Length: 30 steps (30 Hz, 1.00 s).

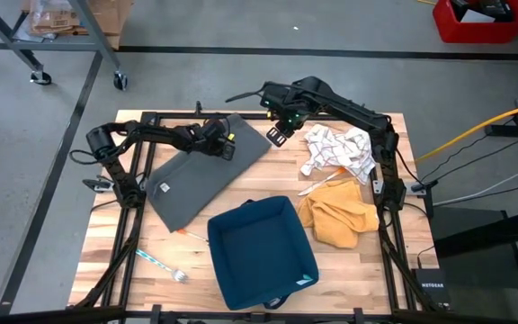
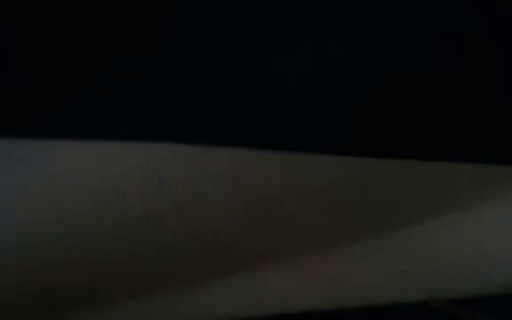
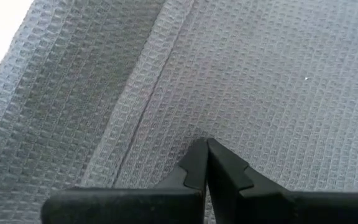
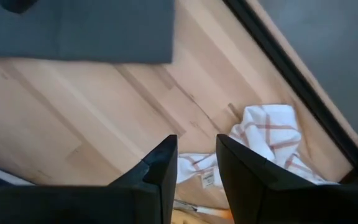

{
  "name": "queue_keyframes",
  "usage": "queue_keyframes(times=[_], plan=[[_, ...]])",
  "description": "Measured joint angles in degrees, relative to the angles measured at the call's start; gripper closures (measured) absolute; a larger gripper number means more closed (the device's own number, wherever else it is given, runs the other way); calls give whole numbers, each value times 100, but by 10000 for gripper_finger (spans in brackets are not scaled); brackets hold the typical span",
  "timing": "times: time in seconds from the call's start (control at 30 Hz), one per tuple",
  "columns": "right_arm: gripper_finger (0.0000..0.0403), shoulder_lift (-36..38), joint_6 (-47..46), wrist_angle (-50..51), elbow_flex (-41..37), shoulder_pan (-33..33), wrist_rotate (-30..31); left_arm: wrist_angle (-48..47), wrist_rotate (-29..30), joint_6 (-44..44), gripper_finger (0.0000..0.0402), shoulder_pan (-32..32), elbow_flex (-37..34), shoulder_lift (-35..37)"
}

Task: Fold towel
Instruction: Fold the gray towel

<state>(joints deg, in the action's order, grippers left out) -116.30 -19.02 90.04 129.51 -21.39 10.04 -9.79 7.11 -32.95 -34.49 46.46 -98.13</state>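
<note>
Grey towel lies flat on the surface's left half, long axis diagonal; the left gripper, fingers together, presses its upper face, while the right gripper hovers nearby, fingers apart, empty.

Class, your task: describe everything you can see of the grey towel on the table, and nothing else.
The grey towel is dark grey cloth with a waffle weave and a stitched hem, seen close in the left wrist view. It lies flat, folded into a neat rectangle set at a slant on the left half of the wooden table. A small pale label shows near its lower left corner. The left end effector, shut, rests on its upper face. Its lower right corner lies close to the blue tray.
</note>
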Motion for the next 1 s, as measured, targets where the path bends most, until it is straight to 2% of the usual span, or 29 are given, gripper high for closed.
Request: queue_keyframes(times=[0.13, 0.2, 0.37, 0.47, 0.57, 0.77, 0.87, 1.0], plan=[[288, 49, -1, 0, 0, 0, 284, -412, 353, 34, 401, -205, -56, 471], [288, 51, -1, -2, -2, -2, 242, -448, 433, 36, 401, -311, -44, 833], [288, 13, -3, -396, -155, -2, -539, -1162, 400, 273, 401, -258, -28, 1873], [288, -2, -10, -960, -447, 0, -1016, -1953, 394, 497, 401, -69, -27, 2565], [288, -1, -24, -1653, -846, 4, -1154, -2949, 401, 514, 401, 223, -26, 3171], [288, -5, -416, -3497, -1946, 2, -1267, -4705, 383, -372, 401, 1056, -26, 4013], [288, -8, -916, -4308, -2461, 4, -1268, -5351, 383, -1049, 401, 1544, -26, 4153], [288, -8, -1754, -4963, -2903, 4, -1269, -5728, 388, -1725, 401, 2137, -26, 4097]])
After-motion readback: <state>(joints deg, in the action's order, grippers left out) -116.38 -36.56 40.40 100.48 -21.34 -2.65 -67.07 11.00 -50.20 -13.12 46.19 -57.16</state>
